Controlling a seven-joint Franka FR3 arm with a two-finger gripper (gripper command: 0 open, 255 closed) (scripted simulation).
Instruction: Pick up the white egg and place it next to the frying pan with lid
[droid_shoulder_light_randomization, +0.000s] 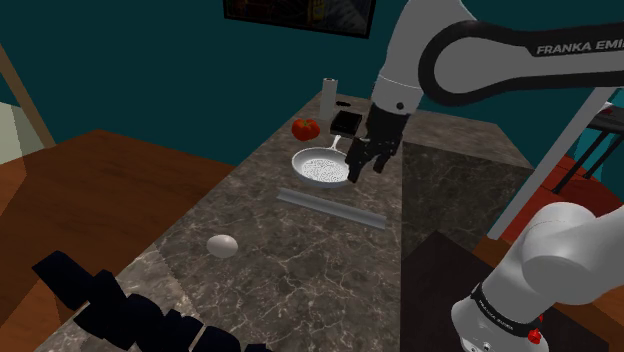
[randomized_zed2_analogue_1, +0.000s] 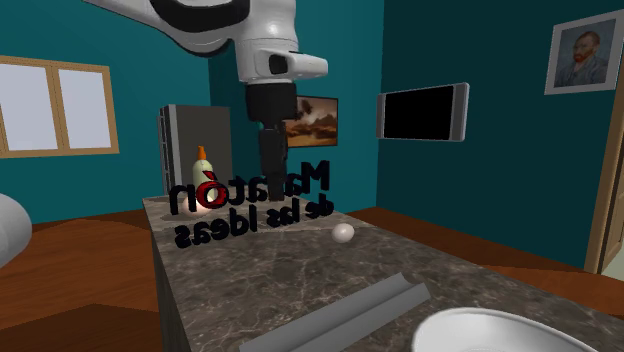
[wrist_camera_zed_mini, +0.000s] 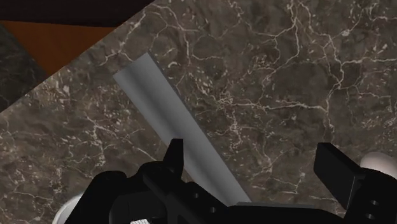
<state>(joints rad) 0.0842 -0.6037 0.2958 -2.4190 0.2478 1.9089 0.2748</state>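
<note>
Claw (droid_shoulder_light_randomization: 362, 168) wide open, holds nothing, hangs above tabletop (droid_shoulder_light_randomization: 300, 255) beside pan (droid_shoulder_light_randomization: 318, 168); egg (droid_shoulder_light_randomization: 222, 245) well apart.

The egg (droid_shoulder_light_randomization: 222, 245) is plain white, smooth and oval. It lies on its side on the dark marbled counter (droid_shoulder_light_randomization: 300, 265), toward the shoulder view's lower left. In the second exterior view it rests close to the counter's right edge (randomized_zed2_analogue_1: 343, 232). The pan (droid_shoulder_light_randomization: 320, 167) is round, shallow and pale, and sits flat on the same counter, well apart from the egg, with a grey bar (droid_shoulder_light_randomization: 330, 208) lying between them. Its top is speckled white, possibly a lid, though that is hard to tell. Its white rim (randomized_zed2_analogue_1: 490, 335) curves into the second exterior view's lower right.
</note>
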